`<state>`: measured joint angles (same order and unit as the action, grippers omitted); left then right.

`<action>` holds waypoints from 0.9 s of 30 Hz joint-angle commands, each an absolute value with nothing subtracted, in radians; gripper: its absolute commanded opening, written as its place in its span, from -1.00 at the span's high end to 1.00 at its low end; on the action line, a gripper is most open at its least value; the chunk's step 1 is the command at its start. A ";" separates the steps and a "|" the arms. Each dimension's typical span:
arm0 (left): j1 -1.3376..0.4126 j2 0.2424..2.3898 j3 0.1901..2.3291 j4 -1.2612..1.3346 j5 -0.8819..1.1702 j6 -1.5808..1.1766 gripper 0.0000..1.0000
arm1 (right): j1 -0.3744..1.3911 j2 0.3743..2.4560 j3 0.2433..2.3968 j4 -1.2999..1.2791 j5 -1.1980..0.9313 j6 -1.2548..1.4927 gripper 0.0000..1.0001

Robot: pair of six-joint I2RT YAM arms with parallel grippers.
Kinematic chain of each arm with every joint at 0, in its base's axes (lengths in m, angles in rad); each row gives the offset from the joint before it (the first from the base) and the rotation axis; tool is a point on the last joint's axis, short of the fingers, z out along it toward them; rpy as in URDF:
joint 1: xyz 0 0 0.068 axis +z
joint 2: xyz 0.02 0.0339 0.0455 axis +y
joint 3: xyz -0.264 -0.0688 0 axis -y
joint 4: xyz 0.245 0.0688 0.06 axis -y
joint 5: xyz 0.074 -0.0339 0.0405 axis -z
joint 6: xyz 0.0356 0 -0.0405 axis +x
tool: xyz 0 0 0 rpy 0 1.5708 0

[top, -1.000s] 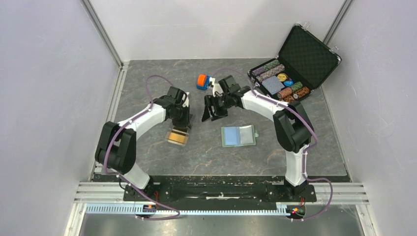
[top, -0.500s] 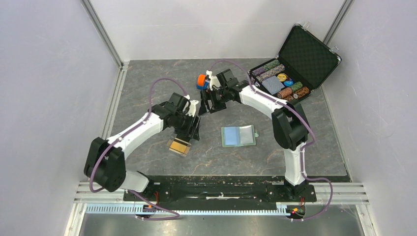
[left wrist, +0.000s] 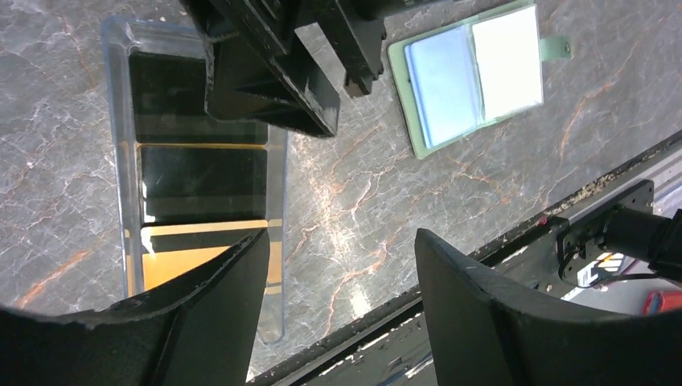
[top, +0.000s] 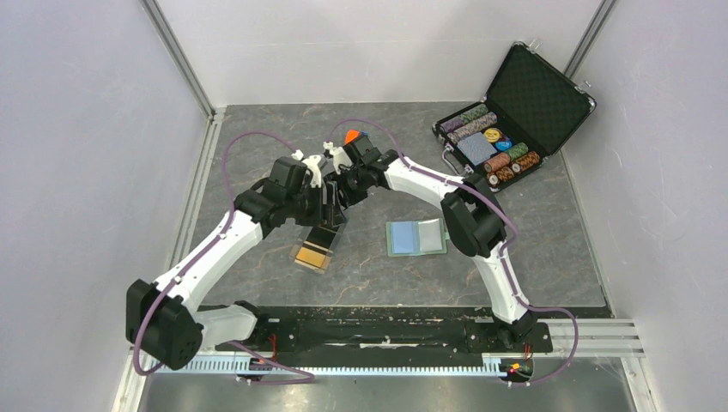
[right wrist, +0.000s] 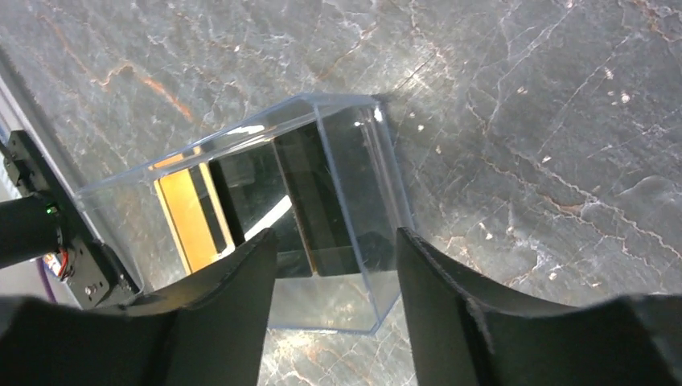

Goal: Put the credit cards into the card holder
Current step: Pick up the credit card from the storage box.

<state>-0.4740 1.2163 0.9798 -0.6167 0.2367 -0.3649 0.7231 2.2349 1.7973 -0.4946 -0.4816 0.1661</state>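
Clear plastic on the left: the tray [right wrist: 362,153] is lying on the grey marbled table [top: 386,283], a little left of centre. The credit cards [left wrist: 201,193] are sitting inside it, overlapping in a row. The glossy black ones are lying toward the far end and an orange-gold card [left wrist: 157,269] is at the near end, all of them flat in the tray.

Over that tray I am holding my left gripper [left wrist: 339,249] with its fingers spread wide and nothing between them. One finger is hanging above the orange-gold end, the other is out over bare table, and the tray's right wall is running through the gap.

Just beyond it, my right gripper [right wrist: 336,237] is hovering over the tray's far end. Its jaws are also apart and gripping nothing, and black cards are showing in the gap between them. The two grippers are crowding close together; whether they are touching I cannot tell.

Behind my right arm, a bit of an orange toy car [top: 351,136] is peeking out at the far middle.

Moving right, the card holder [top: 416,238] is lying open and flat on the table, apart from the tray. It is showing pale blue inside a sage-green rim, and its snap tab is pointing right.

At the far right, a black chip case [top: 515,112] is standing open with its lid up, rows of chips inside.
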 commanded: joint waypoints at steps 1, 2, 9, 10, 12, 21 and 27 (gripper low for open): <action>-0.468 1.154 0.948 -0.566 0.181 -0.474 -0.46 | 0.734 2.269 1.883 -0.507 -0.400 0.122 -0.05; -0.469 1.144 0.940 -0.569 0.171 -0.483 -0.45 | 0.734 2.269 1.895 -0.520 -0.379 0.124 0.07; -0.466 1.117 0.887 -0.582 0.102 -0.539 -0.41 | 0.735 2.175 1.845 -0.601 -0.226 0.154 0.56; -0.466 1.129 0.884 -0.586 0.100 -0.544 -0.38 | 0.736 2.157 1.822 -0.608 -0.220 0.167 0.60; -0.465 1.160 0.882 -0.598 0.098 -0.547 -0.30 | 0.735 2.138 1.783 -0.622 -0.224 0.187 0.62; -0.459 1.256 0.856 -0.607 0.005 -0.562 0.42 | 0.727 2.081 1.688 -0.628 -0.395 0.266 0.27; -0.446 1.398 0.888 -0.571 0.003 -0.510 0.87 | 0.728 2.022 1.528 -0.441 -0.625 0.413 -0.09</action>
